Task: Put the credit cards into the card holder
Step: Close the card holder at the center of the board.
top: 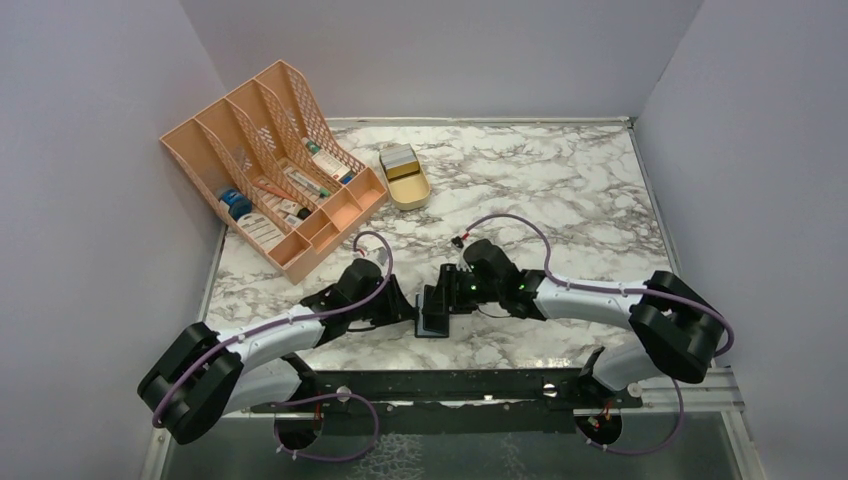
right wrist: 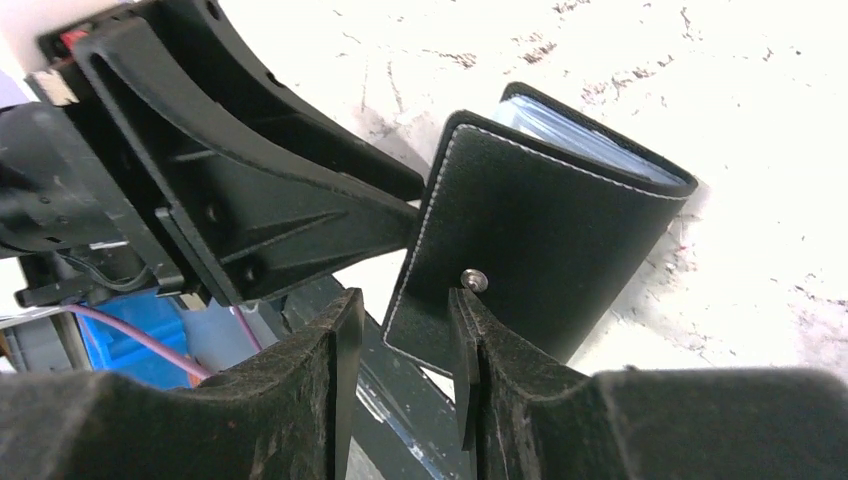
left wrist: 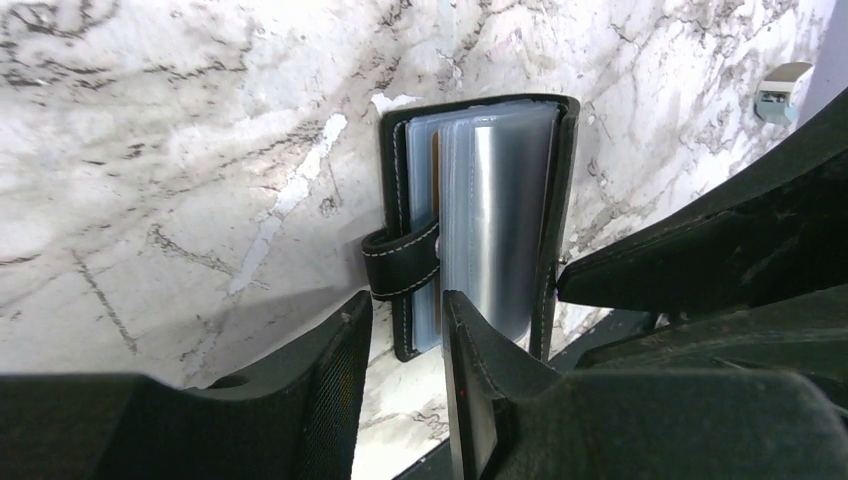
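At 6 o'clock, black card holder, part open. Left claw from 9 o'clock, right claw from 3 o'clock, both spread apart around its covers.

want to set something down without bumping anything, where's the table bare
Bare marble: back right, between the tan tin and the right wall; also between tin and card holder. Crowded: back left by the peach organiser; near-centre, where left gripper and right gripper flank the holder.

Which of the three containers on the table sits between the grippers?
The black card holder, lying with its top cover raised; the peach organiser and tan tin lie farther back.
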Tool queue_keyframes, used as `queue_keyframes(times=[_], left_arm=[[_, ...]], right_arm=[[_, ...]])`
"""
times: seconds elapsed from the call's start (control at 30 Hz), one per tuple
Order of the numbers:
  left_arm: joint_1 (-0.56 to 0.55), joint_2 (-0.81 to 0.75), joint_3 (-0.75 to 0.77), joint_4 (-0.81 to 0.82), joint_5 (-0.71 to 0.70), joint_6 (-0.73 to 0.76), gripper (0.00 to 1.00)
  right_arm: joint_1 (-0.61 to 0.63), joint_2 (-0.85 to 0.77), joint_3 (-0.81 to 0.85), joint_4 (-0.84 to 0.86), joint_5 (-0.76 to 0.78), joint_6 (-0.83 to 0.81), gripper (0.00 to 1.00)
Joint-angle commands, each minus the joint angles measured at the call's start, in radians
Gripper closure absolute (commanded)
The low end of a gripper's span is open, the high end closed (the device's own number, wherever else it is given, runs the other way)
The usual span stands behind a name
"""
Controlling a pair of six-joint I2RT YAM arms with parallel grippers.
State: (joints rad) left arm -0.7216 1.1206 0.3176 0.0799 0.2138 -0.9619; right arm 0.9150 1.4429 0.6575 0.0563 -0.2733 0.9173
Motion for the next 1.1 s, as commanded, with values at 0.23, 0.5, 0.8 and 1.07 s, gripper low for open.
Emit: queue_keyframes(times=[0.23,0.5,0.8,1.07], left_arm=[[-0.003,-0.028,0.077,-0.151,-0.095,0.103,0.62],[-0.003,-0.099,-0.020,0.056,-0.004,-0.028,0.72],[-0.003,-0.107,-0.028,0.098,0.034,-0.052,0.56],[-0.002,-0.021,-0.049,0.173,0.074,-0.117,0.51]], right_arm=[[0.004,0.034,0.029,-0.055,0.035,-0.043,0.66],[0.004,0.043,0.024,-0.061,0.044,-0.045,0.67],[0.004,-0.024,0.021,-0.098,0.081,-0.048,0.66],[0.004,-0.031,0.023,-0.115,0.077,-0.052,0.65]])
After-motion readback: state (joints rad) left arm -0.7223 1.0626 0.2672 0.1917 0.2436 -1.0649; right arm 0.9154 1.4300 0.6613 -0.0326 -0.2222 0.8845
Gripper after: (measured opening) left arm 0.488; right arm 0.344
